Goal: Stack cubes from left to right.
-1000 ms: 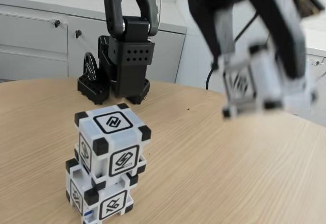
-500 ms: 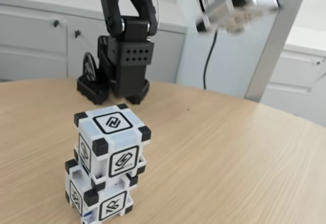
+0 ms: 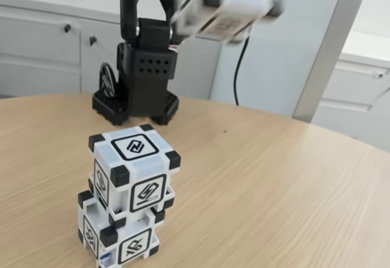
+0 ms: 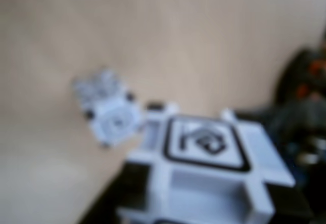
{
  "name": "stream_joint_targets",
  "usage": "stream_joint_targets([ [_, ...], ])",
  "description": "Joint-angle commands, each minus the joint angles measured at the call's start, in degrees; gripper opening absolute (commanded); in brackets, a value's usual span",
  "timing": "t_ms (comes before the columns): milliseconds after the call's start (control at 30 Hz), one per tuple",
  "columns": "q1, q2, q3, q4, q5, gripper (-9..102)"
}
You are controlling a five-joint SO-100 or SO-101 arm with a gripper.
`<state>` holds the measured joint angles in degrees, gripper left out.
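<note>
Two white cubes with black corners stand stacked at the lower left of the fixed view, the upper cube (image 3: 135,169) turned slightly on the lower cube (image 3: 122,237). The third cube (image 3: 226,5) hangs blurred high above the table, up and to the right of the stack. In the wrist view this third cube (image 4: 204,147) sits close up with a glyph face toward the camera, and my gripper (image 4: 204,198) is shut on it, its dark jaws at either side. The stack (image 4: 111,113) lies small and blurred far below, left of the held cube.
The arm's black base (image 3: 141,82) stands at the table's far edge behind the stack. The wooden table (image 3: 280,189) spreads to the right. Grey cabinets (image 3: 42,42) and a black cable (image 3: 239,67) are behind it.
The held cube has risen from mid-height at the right and swung leftward along the top of the fixed view, toward the space above the stack. The stack has not moved.
</note>
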<state>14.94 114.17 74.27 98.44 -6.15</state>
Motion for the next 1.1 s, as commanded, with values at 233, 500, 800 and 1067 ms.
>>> stream_joint_targets([
  [233, 8.26, -9.49, -2.99, 0.7, -5.45, 21],
  [500, 12.22, -9.58, -2.11, 0.7, -7.03, 21],
  [800, 11.25, -9.58, -2.02, 0.0, -7.56, 21],
  [1067, 12.13, -9.67, -1.85, 0.0, -7.65, 20],
])
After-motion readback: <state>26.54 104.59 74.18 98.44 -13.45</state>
